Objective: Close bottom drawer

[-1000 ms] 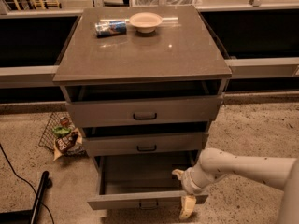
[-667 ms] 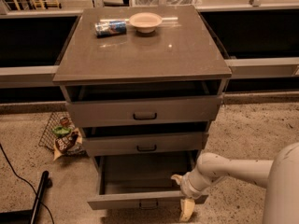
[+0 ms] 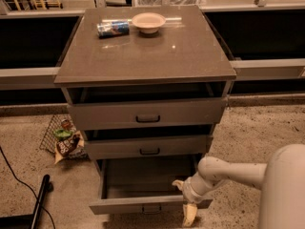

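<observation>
Table (image 3: 157, 56) with three grey drawers holds a bowl (image 3: 148, 21). Bottom drawer (image 3: 119, 205) stands pulled far out. Claw (image 3: 184, 200) sits at its front's right end, fingers spread, one either side of the panel.

Cabinet top (image 3: 143, 56): bowl (image 3: 148, 22) at far centre, with a can (image 3: 113, 28) lying on its side just left of it. Top drawer (image 3: 147, 113) and middle drawer (image 3: 148, 148) both stand slightly open. Floor, left: wire basket (image 3: 53, 136) holding packets (image 3: 66, 142); black cable (image 3: 14, 175) nearer. Gripper (image 3: 184, 200): near right, fingers apart.
</observation>
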Robot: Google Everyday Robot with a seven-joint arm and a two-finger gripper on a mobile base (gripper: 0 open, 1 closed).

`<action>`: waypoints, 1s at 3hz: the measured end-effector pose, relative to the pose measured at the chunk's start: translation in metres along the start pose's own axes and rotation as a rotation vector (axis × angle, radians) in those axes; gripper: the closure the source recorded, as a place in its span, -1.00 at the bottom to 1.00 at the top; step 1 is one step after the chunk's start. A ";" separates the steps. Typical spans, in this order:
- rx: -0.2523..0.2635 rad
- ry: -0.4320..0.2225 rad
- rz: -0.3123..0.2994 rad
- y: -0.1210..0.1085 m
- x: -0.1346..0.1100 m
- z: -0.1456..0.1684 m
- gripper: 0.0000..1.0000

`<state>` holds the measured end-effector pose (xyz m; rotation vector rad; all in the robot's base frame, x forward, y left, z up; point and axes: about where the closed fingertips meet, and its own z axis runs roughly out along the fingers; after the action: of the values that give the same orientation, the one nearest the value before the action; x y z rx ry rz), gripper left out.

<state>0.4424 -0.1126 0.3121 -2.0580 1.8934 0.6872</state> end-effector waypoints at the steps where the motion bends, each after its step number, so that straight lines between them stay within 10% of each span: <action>1: -0.043 0.022 -0.028 -0.007 0.023 0.033 -0.62; 3: -0.077 0.080 -0.034 -0.011 0.063 0.078 0.31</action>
<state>0.4432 -0.1269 0.2127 -2.1907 1.8975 0.6890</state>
